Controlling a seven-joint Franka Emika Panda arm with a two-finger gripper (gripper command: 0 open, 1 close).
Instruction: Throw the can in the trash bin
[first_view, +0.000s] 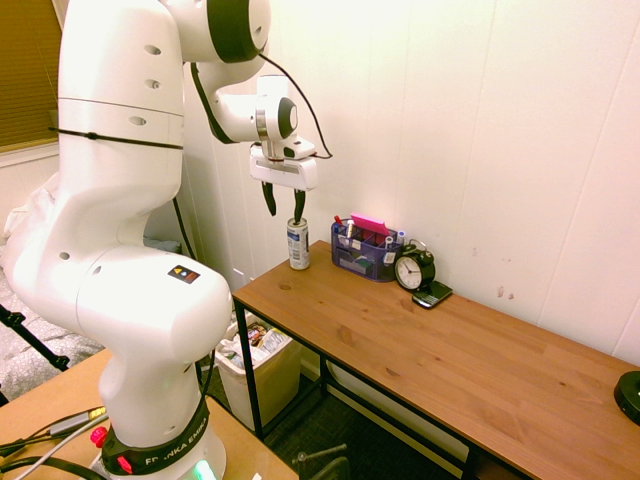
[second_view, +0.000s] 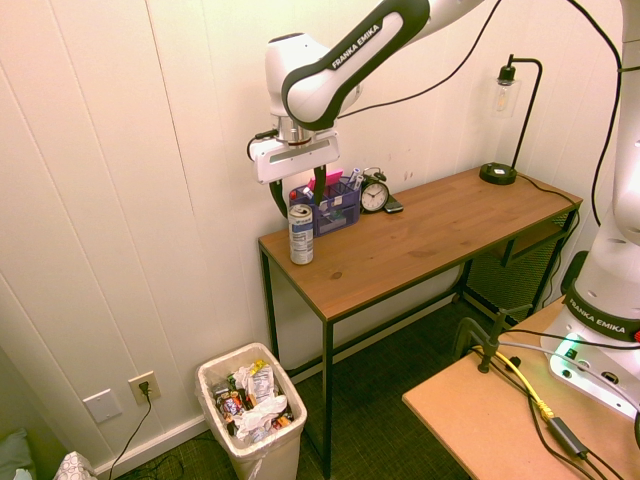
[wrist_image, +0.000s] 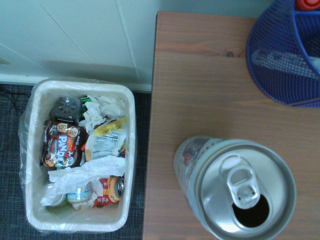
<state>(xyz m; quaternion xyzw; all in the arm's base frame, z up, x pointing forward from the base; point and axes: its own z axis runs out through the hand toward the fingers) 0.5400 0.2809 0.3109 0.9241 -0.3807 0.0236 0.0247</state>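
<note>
Claw (first_view: 284, 203) open above upright can (first_view: 298, 243); opened, likely light, thin-walled, slick. Grip mid-body, gently.

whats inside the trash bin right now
The trash bin is fairly full: crumpled white paper, snack wrappers and a small can lie on top. Whatever sits beneath that top layer is covered and can't be seen.

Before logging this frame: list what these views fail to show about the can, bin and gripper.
- Can: label print too small in both exterior views; wrist view shows mainly its top.
- Trash bin: first exterior view, partly hidden by the arm and desk.
- Gripper: fingers outside the wrist view.
</note>
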